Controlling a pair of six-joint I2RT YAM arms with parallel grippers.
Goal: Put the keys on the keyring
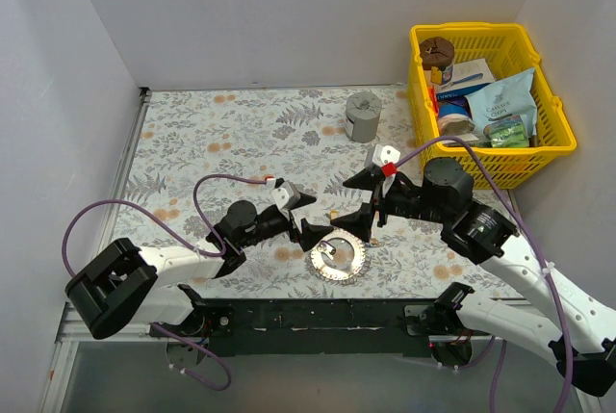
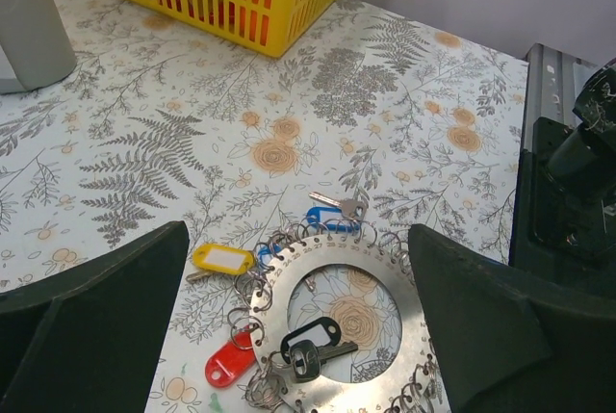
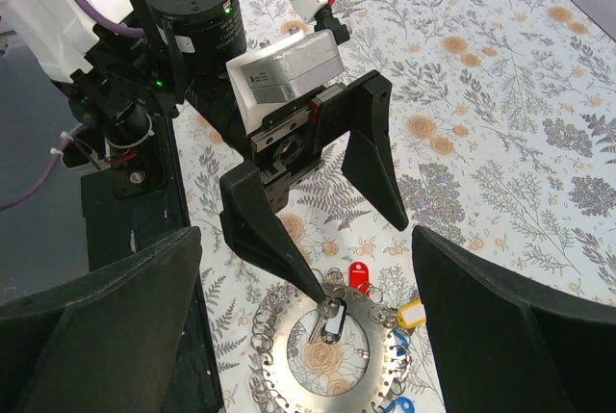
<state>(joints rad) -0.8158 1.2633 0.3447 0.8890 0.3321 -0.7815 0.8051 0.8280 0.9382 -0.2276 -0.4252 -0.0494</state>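
Note:
The keyring (image 2: pixel 414 336) is a flat silver ring lying on the floral table, its rim lined with small wire loops. A key with a black tag (image 2: pixel 313 344) lies across its hole. A yellow tag (image 2: pixel 221 259), a red tag (image 2: pixel 229 363) and a blue tag with a silver key (image 2: pixel 332 216) lie at its rim. My left gripper (image 2: pixel 298 240) is open and empty, above the table near the ring. In the right wrist view one left finger's tip (image 3: pixel 322 283) is at the black-tagged key's head (image 3: pixel 332 309). My right gripper (image 3: pixel 306 240) is open and empty, above the keyring (image 3: pixel 289 374). From above, both grippers, left (image 1: pixel 313 219) and right (image 1: pixel 358 203), flank the keyring (image 1: pixel 352 269).
A grey cylindrical cup (image 1: pixel 363 115) stands at the back middle. A yellow basket (image 1: pixel 568 129) with packets fills the back right corner. The black base rail (image 1: pixel 318 315) runs just in front of the ring. White walls close the left and back.

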